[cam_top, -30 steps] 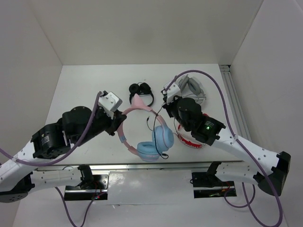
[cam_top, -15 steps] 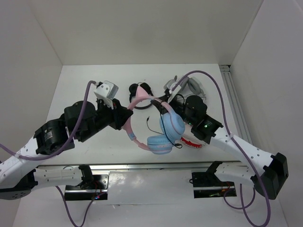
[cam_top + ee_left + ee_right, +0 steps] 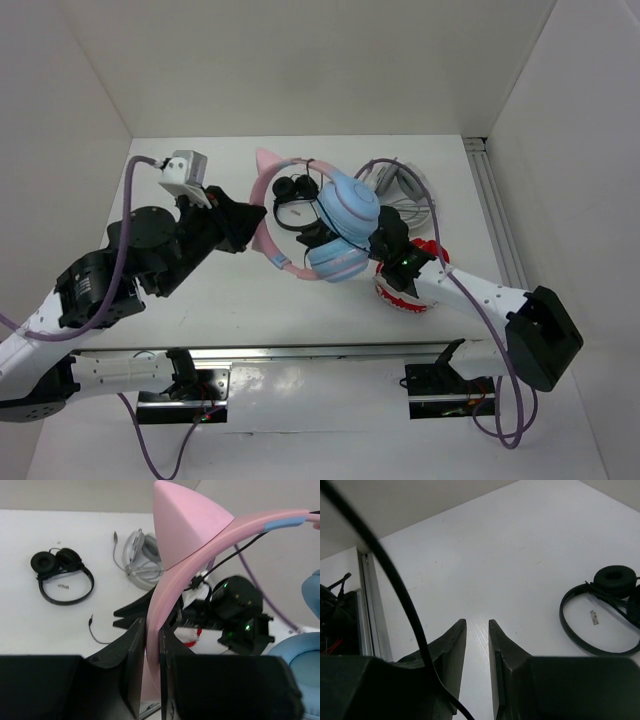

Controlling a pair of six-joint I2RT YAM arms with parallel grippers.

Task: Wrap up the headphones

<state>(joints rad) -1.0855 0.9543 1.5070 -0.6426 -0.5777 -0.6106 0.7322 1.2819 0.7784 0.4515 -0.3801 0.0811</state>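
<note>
**Pink cat-ear headphones held clear of the table**

White table (image 3: 230, 300), walled on three sides. Left arm (image 3: 130, 265) reaches in from the left, and the left gripper (image 3: 152, 645) is pinching the pink headband between its fingers. The headphones (image 3: 335, 225) hang in the air over mid-table, blue cups towards the right arm (image 3: 470, 295). Right gripper (image 3: 476, 645) sits low beneath the cups, fingers a narrow gap apart with only bare table showing between them. Red-and-white pair (image 3: 405, 295) lies under the right arm, grey pair (image 3: 142, 560) behind, and small black pair (image 3: 62, 575) lies flat. Thin black cable (image 3: 225, 562) trails along the headband, and in the right wrist view it passes outside the finger gap.
</note>
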